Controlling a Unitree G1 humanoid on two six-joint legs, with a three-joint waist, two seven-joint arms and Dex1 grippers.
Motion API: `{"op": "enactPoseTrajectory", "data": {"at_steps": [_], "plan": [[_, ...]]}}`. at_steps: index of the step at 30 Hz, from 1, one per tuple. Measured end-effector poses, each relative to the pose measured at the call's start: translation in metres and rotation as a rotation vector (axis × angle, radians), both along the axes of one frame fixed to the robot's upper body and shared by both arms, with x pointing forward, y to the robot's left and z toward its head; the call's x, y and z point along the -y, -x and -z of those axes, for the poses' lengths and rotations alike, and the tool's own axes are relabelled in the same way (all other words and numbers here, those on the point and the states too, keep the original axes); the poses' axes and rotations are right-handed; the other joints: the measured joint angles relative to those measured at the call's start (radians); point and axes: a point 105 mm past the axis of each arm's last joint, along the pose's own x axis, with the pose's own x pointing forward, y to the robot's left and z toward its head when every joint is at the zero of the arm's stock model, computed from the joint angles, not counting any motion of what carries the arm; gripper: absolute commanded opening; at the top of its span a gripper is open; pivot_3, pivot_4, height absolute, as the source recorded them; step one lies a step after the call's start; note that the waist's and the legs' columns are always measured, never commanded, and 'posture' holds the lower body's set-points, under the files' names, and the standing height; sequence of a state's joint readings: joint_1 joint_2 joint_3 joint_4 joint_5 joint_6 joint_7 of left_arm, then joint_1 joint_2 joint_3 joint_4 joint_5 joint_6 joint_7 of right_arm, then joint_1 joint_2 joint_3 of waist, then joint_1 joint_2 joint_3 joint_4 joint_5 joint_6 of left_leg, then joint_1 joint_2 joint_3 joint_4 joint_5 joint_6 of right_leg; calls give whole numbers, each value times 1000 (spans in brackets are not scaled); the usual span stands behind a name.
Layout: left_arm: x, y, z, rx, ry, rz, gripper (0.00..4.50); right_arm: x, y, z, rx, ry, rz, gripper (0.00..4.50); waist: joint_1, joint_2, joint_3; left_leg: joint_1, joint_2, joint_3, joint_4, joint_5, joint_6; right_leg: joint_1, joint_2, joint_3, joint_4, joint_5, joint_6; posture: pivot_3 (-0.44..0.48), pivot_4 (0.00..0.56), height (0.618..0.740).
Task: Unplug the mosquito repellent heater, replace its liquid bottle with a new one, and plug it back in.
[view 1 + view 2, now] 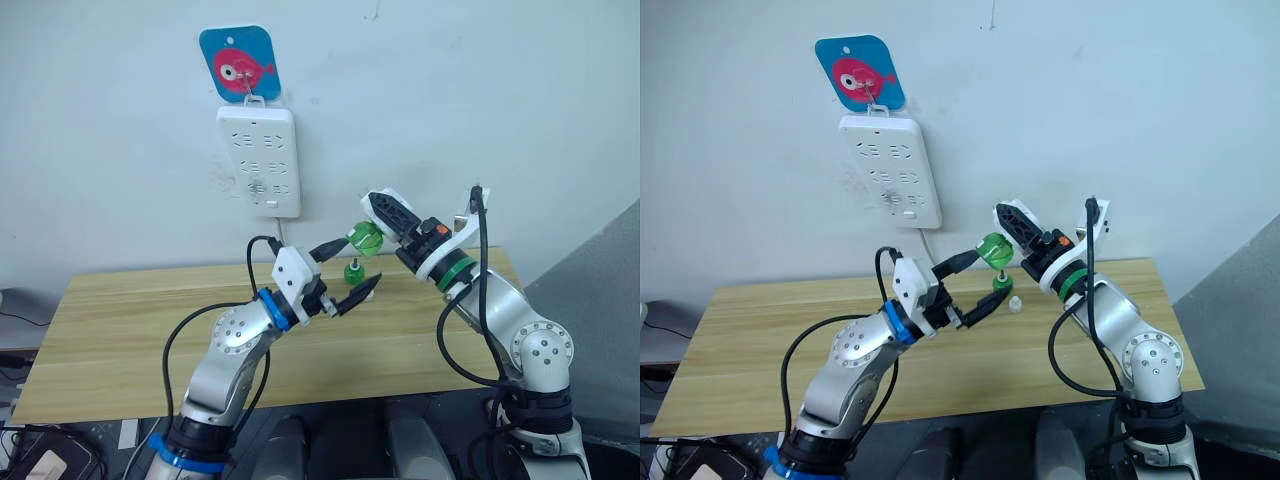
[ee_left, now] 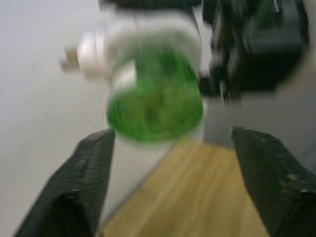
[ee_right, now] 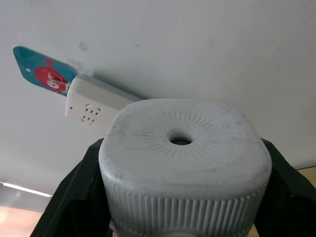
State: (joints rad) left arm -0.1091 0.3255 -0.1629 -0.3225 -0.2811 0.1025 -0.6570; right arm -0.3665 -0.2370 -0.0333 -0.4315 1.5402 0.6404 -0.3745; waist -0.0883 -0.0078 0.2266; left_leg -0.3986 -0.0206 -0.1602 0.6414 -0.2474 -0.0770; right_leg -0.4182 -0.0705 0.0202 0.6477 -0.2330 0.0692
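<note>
The mosquito repellent heater point(image 3: 185, 163) is clamped in the right tool point(image 1: 388, 222) at frame centre above the bench point(image 1: 120, 320), its green bottle point(image 1: 362, 240) aimed toward the wide-open left tool point(image 1: 345, 270) just below-left, bracketing it.
</note>
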Motion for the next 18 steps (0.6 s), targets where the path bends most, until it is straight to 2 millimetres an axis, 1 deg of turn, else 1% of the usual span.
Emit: {"op": "enactPoseTrajectory", "data": {"at_steps": [2, 4, 5, 6, 7, 9, 10, 12, 13, 14, 15, 16, 18], "plan": [[-23, 5, 1, 12, -41, -74, 4179, 9, -3, 1, 45, 113, 27, 3062, 1, 1, 0, 0, 0, 0, -1, 0, 0, -1, 0, 0, 0, 0, 0, -91, 213, 740], [-39, 6, -4, 33, -54, -145, 4179, 16, -5, -4, 111, 217, 45, 3061, 3, 1, 1, 0, 0, 0, -1, 0, 0, -1, 0, 0, 0, 0, 0, -69, 212, 740], [-47, 5, -11, 52, -47, -190, 4179, 14, -3, -10, 188, 317, 31, 3061, 5, 1, 1, 0, 0, 0, 0, 0, 0, -1, 0, 0, 0, 0, 0, -57, 212, 740], [-51, 3, -14, 60, -43, -214, 4179, 12, -2, -13, 227, 363, 19, 3061, 5, 2, 1, 0, 0, 0, 0, 0, 0, -1, 0, 0, 0, 0, 0, -57, 212, 740], [-61, 0, -21, 78, -38, -270, 4179, 8, 1, -19, 296, 429, -5, 3061, 6, 2, 1, 0, 0, 0, 0, 0, 0, -1, 0, -1, 0, 0, 1, -49, 211, 740], [-84, -10, -37, 122, -37, -380, 4179, 2, 6, -30, 399, 489, -37, 3060, 8, 1, 1, 0, 0, -1, 0, 0, 0, -1, 0, -2, 0, -1, 1, -29, 211, 740], [-90, -13, -42, 138, -40, -405, 4179, 0, 7, -31, 420, 504, -44, 3060, 9, 1, 1, 0, 0, -1, 0, 0, 0, -1, 0, -2, 0, -1, 1, -26, 211, 740], [-108, -23, -52, 165, -57, -461, 4179, -4, 8, -31, 464, 550, -66, 3060, 13, 1, 1, 0, 0, -1, 0, 0, 0, -1, 0, -1, 0, 0, 0, -25, 212, 740], [-120, -31, -56, 166, -72, -482, 4179, -7, 8, -32, 490, 570, -78, 3060, 15, 1, 1, 0, 0, -1, 0, 0, 0, 0, 0, -2, 0, 0, 0, -24, 213, 740], [-126, -39, -58, 159, -81, -485, 4179, -9, 8, -34, 510, 582, -85, 3059, 16, 1, 1, 0, 0, -1, 0, 0, 0, -1, 0, -2, 0, 0, 0, -26, 214, 740], [-130, -47, -60, 153, -85, -480, 4179, -11, 9, -35, 526, 591, -88, 3058, 18, 1, 1, 0, 0, -1, 0, 0, 0, -1, 0, -2, 1, 0, 0, -28, 214, 740], [-137, -63, -66, 133, -80, -466, 4179, -18, 10, -38, 559, 609, -113, 3054, 22, 1, 1, -1, 0, -1, 0, 0, 0, -1, 0, -3, 1, 0, 1, -33, 214, 740], [-139, -73, -75, 129, -69, -444, 4179, -25, 15, -39, 595, 615, -142, 3054, 24, 0, 1, -1, -1, -1, 0, 0, 0, -1, 0, -2, 0, 0, 0, -35, 214, 740]]}}
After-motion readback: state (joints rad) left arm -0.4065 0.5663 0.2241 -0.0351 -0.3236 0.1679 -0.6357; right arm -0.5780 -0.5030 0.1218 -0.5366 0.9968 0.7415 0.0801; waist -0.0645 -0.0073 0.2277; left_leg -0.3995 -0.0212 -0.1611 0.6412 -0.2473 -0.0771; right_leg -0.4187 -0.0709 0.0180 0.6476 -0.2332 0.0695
